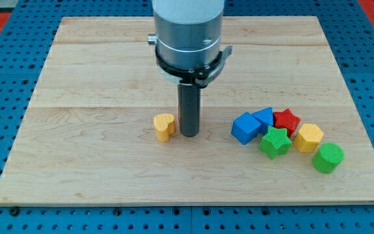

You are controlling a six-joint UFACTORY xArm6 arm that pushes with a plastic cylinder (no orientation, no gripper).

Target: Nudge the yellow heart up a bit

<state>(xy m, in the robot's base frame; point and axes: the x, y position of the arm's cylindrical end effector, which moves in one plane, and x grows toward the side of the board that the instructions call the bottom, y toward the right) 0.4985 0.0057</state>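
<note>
Yellow heart (164, 127) sits left of table (96, 58) centre, toward the bottom edge. My tip (189, 134) is just beside its right flank, maybe touching, so not under it for an upward push; probably needs to get below first. No pincer here: bare rod, holds nothing. Other blocks cluster near the bottom-right corner, well apart.

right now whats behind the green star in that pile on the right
Behind the green star, toward the view's top, sit the red star and a blue block; the green star covers their lower parts. My tip is far off, beside the yellow heart.
</note>
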